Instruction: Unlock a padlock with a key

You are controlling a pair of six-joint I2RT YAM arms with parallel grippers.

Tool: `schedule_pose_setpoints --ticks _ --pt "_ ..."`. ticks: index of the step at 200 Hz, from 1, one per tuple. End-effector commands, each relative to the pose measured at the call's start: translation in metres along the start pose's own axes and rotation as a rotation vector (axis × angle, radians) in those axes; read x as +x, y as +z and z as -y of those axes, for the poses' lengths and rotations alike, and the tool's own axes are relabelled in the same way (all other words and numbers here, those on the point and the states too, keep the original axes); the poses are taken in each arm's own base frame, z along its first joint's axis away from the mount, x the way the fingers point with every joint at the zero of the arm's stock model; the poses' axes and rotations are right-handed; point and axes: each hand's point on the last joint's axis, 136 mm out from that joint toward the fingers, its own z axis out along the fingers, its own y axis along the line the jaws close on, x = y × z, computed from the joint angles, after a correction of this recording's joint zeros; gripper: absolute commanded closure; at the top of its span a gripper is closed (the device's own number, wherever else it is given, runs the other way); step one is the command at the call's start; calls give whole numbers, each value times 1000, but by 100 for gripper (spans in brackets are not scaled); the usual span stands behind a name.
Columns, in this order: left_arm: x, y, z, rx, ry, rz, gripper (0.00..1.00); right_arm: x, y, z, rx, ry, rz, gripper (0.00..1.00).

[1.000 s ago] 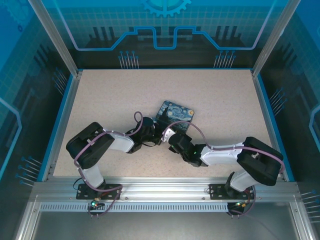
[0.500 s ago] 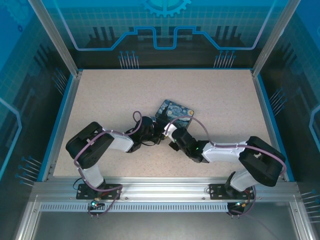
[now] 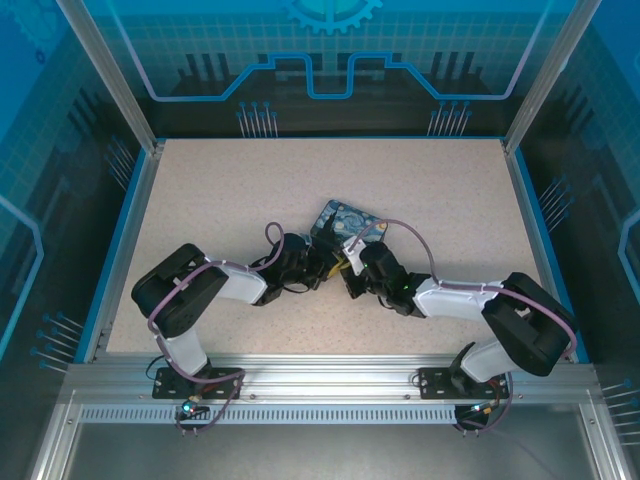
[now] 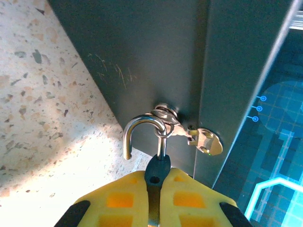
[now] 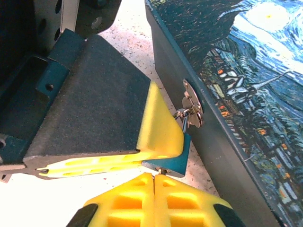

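Note:
The padlock (image 5: 174, 163) is a small teal block with a silver shackle (image 4: 142, 120), hanging from the hasp (image 4: 203, 141) of a black box. The box (image 5: 246, 71) carries the starry-night print on its top. My left gripper (image 4: 158, 178) is shut on the padlock's body (image 4: 157, 168), and its yellow finger (image 5: 158, 123) covers most of the padlock in the right wrist view. One shackle leg ends free outside the body. My right gripper (image 5: 154, 177) is shut at the padlock's bottom face. A tiny metal key (image 5: 164, 171) pokes from its tips into the lock.
The printed box (image 3: 345, 216) lies mid-table, right behind both grippers (image 3: 340, 265), which meet in front of it. Speckled tabletop (image 3: 250, 190) spreads around, bounded by a blue rim and glass walls. The arms' bases stand at the near edge.
My right arm has turned its gripper beside the padlock held by the left gripper. The left arm and the box have stayed put.

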Motion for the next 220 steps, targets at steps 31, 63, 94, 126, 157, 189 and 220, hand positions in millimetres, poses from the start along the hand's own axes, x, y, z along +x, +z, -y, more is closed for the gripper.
schedule_pose_setpoints --ticks 31,63,94,126,157,189,220 --pt "0 -3 -4 -26 82 16 100 1 -20 -13 -102 66 20 67" --pt "-3 -7 -25 -114 132 28 100 -9 -45 6 -84 190 53 57" --pt "-6 -14 -42 -221 209 39 100 -19 -62 42 59 301 -7 52" --pt "-14 -27 -58 -377 319 61 100 -28 -73 78 273 369 -118 48" --pt "-21 -32 -65 -484 415 76 100 -30 -64 103 426 380 -214 43" --pt "-24 -27 -71 -530 450 63 98 -28 -38 106 437 398 -289 40" --pt "-24 -20 -68 -516 461 50 87 -20 -24 108 455 394 -345 39"
